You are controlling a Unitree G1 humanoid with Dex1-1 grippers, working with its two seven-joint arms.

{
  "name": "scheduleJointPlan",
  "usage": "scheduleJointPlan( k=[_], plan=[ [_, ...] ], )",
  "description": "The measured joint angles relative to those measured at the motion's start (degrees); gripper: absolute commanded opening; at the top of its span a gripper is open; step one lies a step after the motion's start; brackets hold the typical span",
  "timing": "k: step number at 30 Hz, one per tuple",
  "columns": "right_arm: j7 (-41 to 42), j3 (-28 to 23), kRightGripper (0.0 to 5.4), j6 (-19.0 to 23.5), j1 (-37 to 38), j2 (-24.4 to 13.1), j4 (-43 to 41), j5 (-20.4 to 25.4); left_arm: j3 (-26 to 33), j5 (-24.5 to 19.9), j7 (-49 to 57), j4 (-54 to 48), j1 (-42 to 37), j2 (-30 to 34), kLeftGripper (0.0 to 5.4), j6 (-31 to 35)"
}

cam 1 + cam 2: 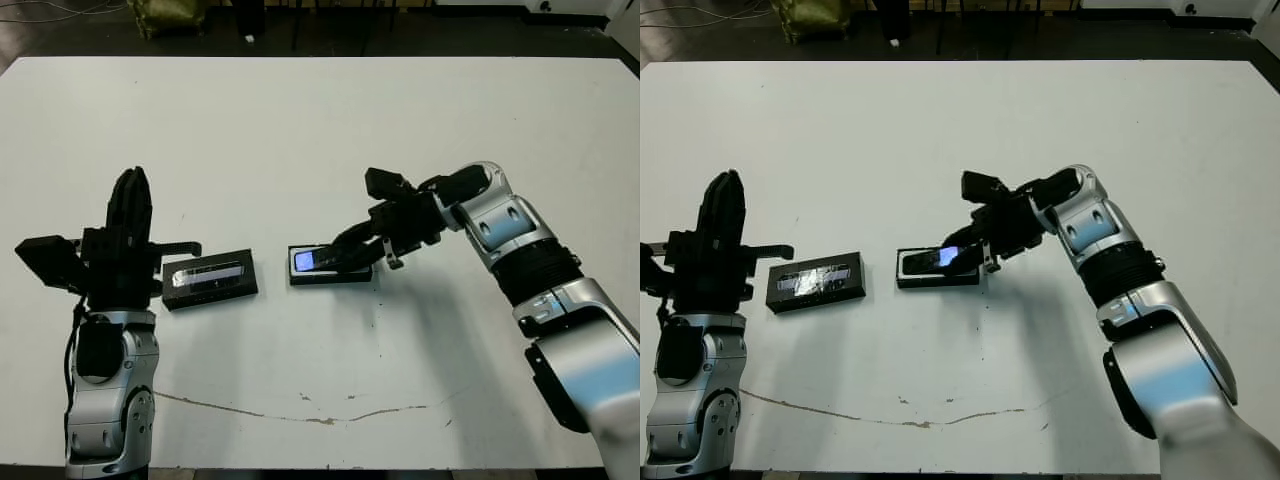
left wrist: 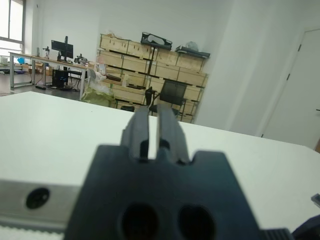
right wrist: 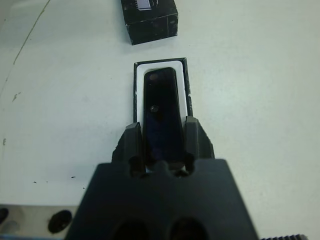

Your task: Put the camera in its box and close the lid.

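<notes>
Surface: a broad white table (image 1: 300, 130) is filling the head views; a thin brown crack-like line (image 1: 300, 412) is running along its near part, with a few dark specks beside it.
Room: the left wrist view is looking past the table to stacked pale wooden crates (image 2: 150, 55), a black office chair (image 2: 172, 95), a desk with a monitor (image 2: 65, 50) and white walls.
Camera: the slim black oblong bar with rounded ends (image 3: 161, 112) is lying lengthwise in the shallow black tray with white lining (image 3: 186, 75), near the table's middle; its glossy face is glinting bluish in the head views.
Right gripper (image 3: 160, 140): its two black fingers are sitting either side of the bar's near end, closed against its long edges.
Lid: the flat black rectangular cover with a silvery strip (image 1: 209, 277) is lying just beside the tray, toward the robot's left, apart from it.
Left gripper (image 1: 130, 200): it is pointing upward above the table edge, fingers nearly together, a narrow slit between them, holding nothing.
Only the right wrist view: the bar's fit inside the white lining.
</notes>
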Motion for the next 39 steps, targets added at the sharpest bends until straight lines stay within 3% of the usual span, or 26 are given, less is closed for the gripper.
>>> scheduleJointPlan(
  k=[32,39],
  plan=[
    [-0.2,-2.8,0.4,2.0,0.3,0.3,-0.3,1.4,0.2,0.2,-0.7,1.3,0.1,0.0,0.0,-2.1],
    [0.6,-3.5,1.86,1.5,0.2,0.3,-0.1,2.8,0.1,0.1,-0.7,1.4,0.1,0.0,0.0,-2.1]
  ],
)
